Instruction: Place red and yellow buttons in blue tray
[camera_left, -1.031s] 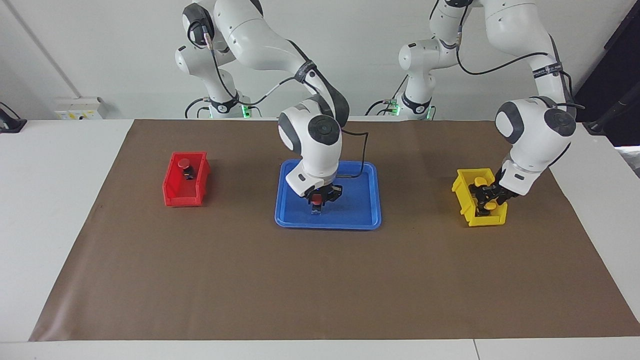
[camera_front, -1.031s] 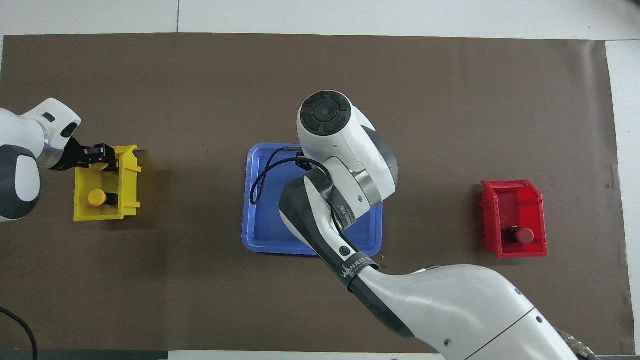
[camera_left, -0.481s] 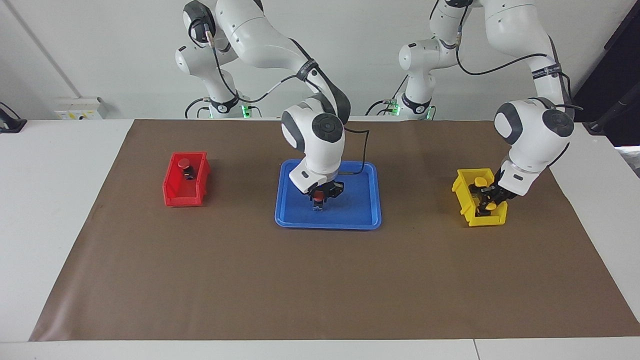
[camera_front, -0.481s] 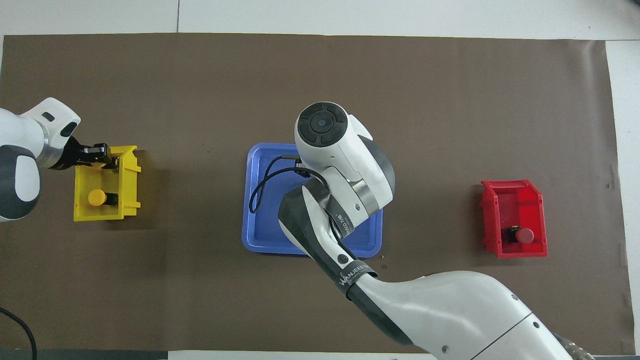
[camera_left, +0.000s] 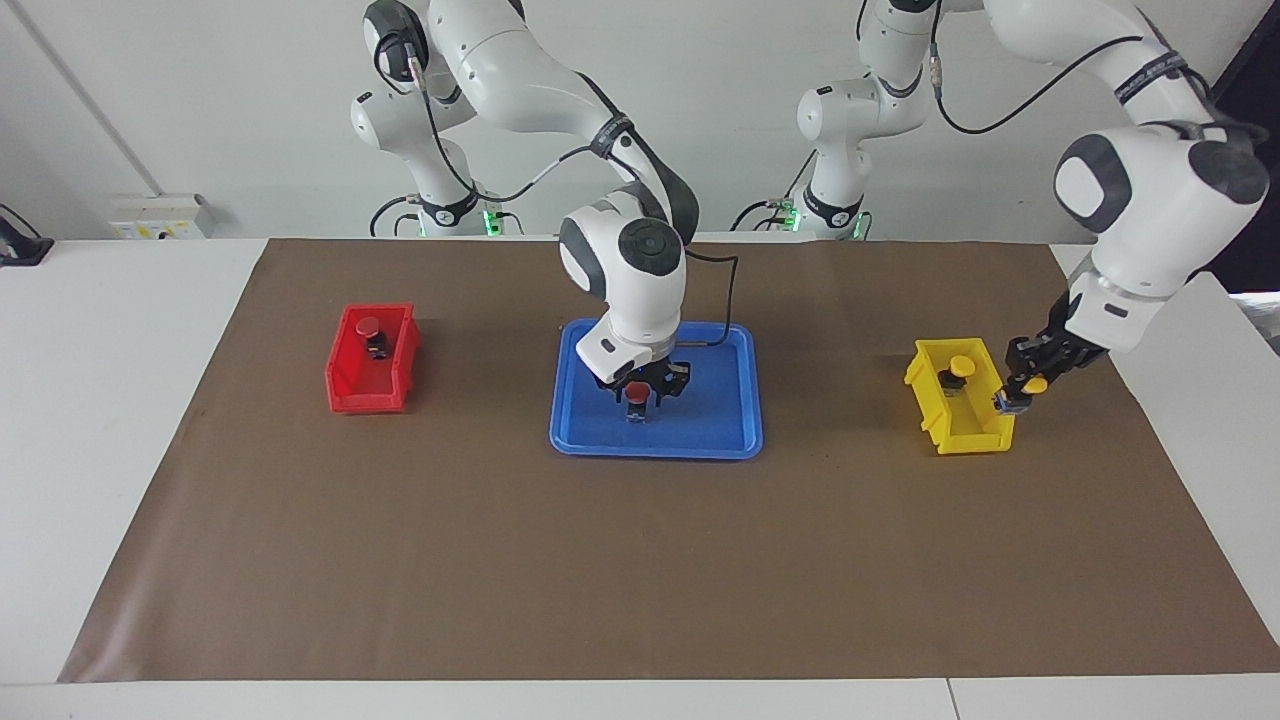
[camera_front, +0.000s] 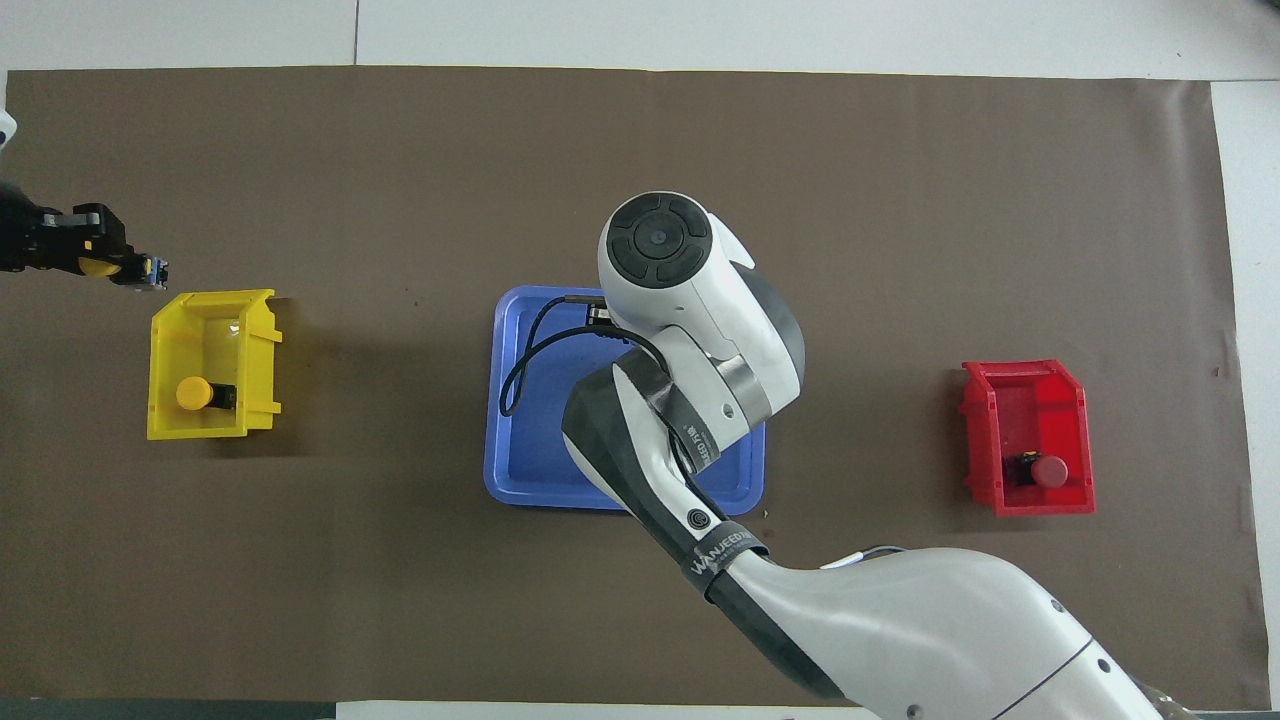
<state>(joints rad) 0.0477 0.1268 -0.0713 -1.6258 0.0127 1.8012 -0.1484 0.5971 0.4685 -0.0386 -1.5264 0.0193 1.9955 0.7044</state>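
A yellow button (camera_left: 1036, 384) is being gripped by the left gripper (camera_left: 1022, 388) over the yellow bin (camera_left: 960, 420), risking slippage; a red button (camera_left: 636, 393) is being released by the right gripper (camera_left: 640, 396) over the blue tray (camera_left: 720, 420).

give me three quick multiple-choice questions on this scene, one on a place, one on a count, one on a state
1. Where is the right gripper?
A. over the red bin
B. over the blue tray
C. over the yellow bin

2. How many buttons lie in the yellow bin?
A. one
B. two
C. none

3. What does the left gripper hold?
A. nothing
B. a red button
C. a yellow button

Answers: 1 B, it hangs low over the blue tray with a red button. 2 A, one cap shows inside. 3 C, the held yellow button is lifted over the bin's edge.
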